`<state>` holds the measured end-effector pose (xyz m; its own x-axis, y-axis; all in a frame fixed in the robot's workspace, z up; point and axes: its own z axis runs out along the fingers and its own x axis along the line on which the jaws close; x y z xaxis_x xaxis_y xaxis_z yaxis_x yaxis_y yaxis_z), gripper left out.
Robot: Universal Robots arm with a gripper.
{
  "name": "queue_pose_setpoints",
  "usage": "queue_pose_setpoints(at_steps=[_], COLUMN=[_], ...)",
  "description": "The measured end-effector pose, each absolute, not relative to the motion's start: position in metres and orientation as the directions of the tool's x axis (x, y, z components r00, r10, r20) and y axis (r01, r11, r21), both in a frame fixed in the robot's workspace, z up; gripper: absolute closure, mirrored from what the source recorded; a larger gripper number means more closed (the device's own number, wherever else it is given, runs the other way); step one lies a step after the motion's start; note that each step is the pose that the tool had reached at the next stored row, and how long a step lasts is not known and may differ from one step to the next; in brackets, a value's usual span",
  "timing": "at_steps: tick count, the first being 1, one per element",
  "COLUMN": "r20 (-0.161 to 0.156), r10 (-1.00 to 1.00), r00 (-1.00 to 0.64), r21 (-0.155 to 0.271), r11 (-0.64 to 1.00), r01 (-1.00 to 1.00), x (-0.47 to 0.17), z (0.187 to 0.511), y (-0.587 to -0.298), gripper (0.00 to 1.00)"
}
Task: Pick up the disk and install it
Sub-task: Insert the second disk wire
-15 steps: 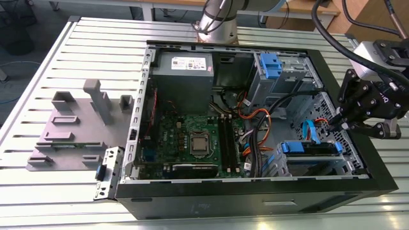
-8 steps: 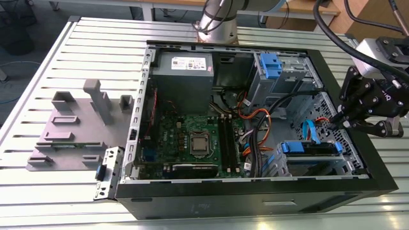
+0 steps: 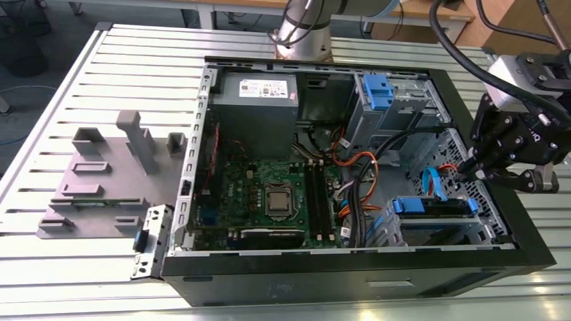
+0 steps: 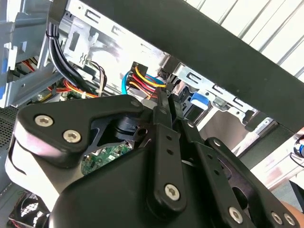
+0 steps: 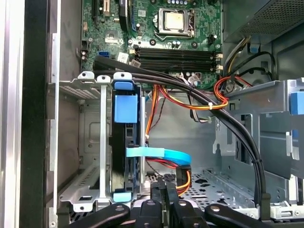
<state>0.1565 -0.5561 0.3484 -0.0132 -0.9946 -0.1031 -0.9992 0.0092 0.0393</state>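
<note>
The flat silver-grey disk in its blue plastic carrier frame (image 5: 124,137) is being seen standing on edge in the metal drive cage (image 5: 90,142), near the black end effector (image 3: 477,170), whose fingers are nearly closed and most likely holding something thin. The disk is judged stiff, rather heavy and fragile, best gripped by its blue frame.

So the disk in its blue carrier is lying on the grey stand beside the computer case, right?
Not quite: the disk in its blue carrier sits in the metal drive cage inside the computer case, as the first wrist view shows.
</note>
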Motion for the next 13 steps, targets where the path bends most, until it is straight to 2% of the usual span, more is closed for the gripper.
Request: queue_pose_setpoints(at_steps=[13], r20=[-0.100], r10=[-0.995], r00=[-0.013], r21=[0.039], r11=[0.009], r01=[-0.999], x=[0.1534], z=[0.3476], y=[-0.5641], gripper=[0.84])
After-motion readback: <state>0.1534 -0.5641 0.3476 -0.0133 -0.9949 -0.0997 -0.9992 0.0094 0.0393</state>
